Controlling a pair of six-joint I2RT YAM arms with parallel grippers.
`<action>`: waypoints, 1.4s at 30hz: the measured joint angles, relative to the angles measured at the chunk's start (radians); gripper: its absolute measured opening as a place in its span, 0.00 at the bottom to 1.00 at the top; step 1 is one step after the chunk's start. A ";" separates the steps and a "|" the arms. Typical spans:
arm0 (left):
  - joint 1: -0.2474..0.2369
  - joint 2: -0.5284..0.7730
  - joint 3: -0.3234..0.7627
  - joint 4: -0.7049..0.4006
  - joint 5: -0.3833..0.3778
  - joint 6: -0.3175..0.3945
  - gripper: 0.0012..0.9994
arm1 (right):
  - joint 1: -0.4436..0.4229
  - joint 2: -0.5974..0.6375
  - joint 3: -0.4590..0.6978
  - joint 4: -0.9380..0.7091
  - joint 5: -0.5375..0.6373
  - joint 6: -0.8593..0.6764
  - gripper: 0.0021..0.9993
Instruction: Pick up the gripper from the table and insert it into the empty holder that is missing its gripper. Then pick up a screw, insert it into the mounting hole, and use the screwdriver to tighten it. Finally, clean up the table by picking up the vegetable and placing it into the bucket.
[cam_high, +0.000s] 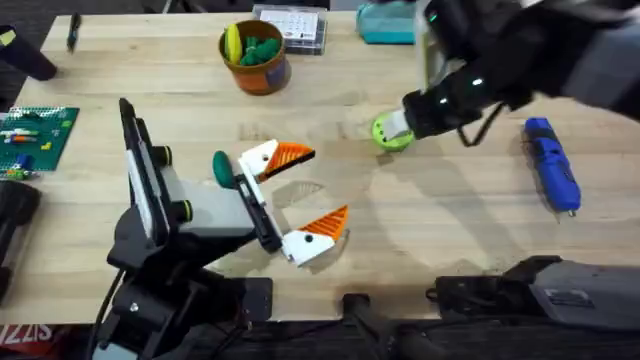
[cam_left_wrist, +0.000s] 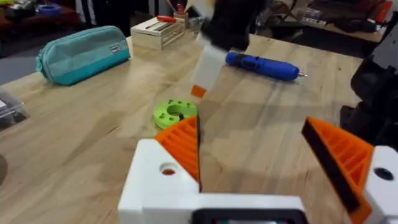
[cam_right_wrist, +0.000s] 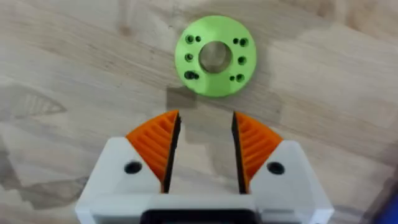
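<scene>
The right gripper (cam_right_wrist: 202, 149) hovers unclenched and empty just short of the green ring (cam_right_wrist: 215, 56), seemingly lining up, while the left gripper (cam_high: 305, 190) waits wide open beside the vegetable (cam_high: 223, 168); bucket (cam_high: 256, 60) well behind, screwdriver (cam_high: 552, 164) far right.

The table (cam_high: 420, 215) is a light wooden butcher-block top with visible plank seams and soft shadows across it. At its far edge lie a teal zipped pouch (cam_left_wrist: 81, 53) and a small wooden box (cam_left_wrist: 155, 32) with a red-handled tool on top. Behind the table the room is dim, with dark cluttered furniture and cables. A green board (cam_high: 35, 135) sits at the table's left edge.
</scene>
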 joint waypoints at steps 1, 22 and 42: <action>0.000 0.000 0.000 0.000 0.000 0.000 0.99 | 0.000 0.026 -0.008 0.017 -0.002 0.000 0.53; 0.000 0.000 0.000 0.000 0.000 0.000 0.99 | 0.008 0.261 -0.017 0.215 -0.014 0.000 0.53; 0.000 0.000 0.000 0.000 0.000 0.000 0.99 | 0.036 0.265 0.058 0.096 0.017 0.020 0.53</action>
